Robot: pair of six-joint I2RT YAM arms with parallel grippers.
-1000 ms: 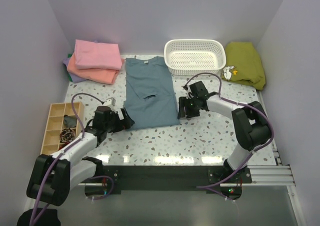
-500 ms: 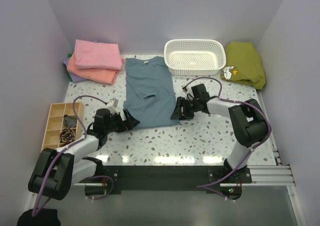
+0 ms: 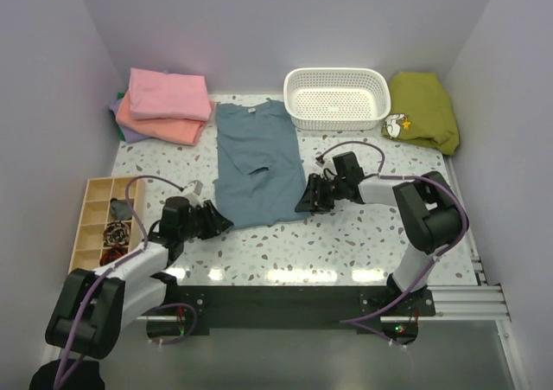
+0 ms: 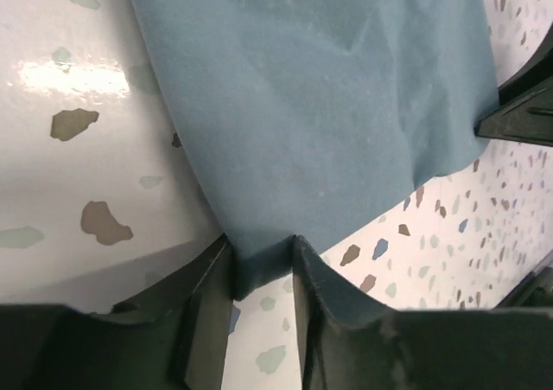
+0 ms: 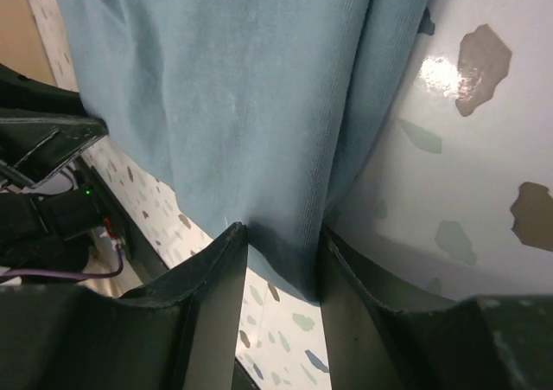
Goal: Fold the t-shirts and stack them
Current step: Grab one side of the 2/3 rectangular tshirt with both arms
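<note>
— Speckled white desk [image 3: 363,234], pale walls around it. Where's the blue-grey shirt [image 3: 257,161]?
— Spread lengthwise on the middle of the desk, collar at the far end.
— What lies around it?
— Behind it to the right, a white basket [image 3: 337,96], then a green cloth [image 3: 423,109]. Behind it to the left, a pink shirt [image 3: 168,94] folded on an orange shirt [image 3: 164,129]. Left of its near end, a wooden tray [image 3: 108,208].
— And the pincers?
— The left pincer [image 4: 259,256] pinches its near left corner, the right pincer [image 5: 281,243] its near right corner.
— Changed since a second ago?
— The left one stood wide beside that corner; now it has narrowed on the cloth. The right one has slid down the shirt's edge to the corner.
</note>
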